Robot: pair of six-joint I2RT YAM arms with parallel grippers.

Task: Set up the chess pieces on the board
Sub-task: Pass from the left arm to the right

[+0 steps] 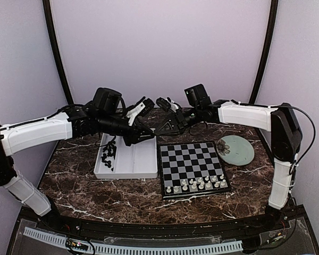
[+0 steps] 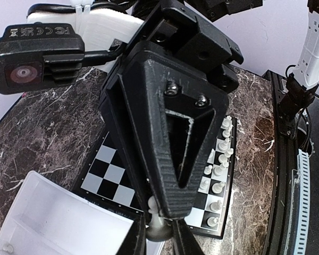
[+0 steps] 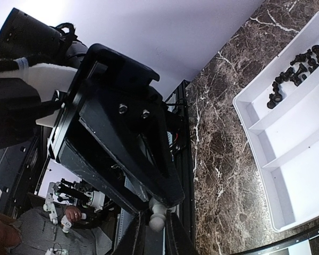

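Observation:
My left gripper (image 1: 148, 105) and right gripper (image 1: 162, 102) meet tip to tip in the air above the far edge of the board (image 1: 191, 159). Both close on one white pawn. In the left wrist view my left gripper (image 2: 158, 239) holds the pawn (image 2: 159, 226) by its base, and the right gripper's black finger (image 2: 167, 159) fills the view above it. In the right wrist view my right gripper (image 3: 153, 239) holds the pawn's round head (image 3: 157, 219). Several white pieces (image 1: 196, 184) stand in the board's two near rows. Several black pieces (image 1: 109, 155) lie in the white tray (image 1: 135, 159).
The white tray lies left of the board, touching its edge; it also shows in the left wrist view (image 2: 53, 223) and the right wrist view (image 3: 297, 154). A pale green round plate (image 1: 236, 150) sits to the right of the board. The table top is dark marble.

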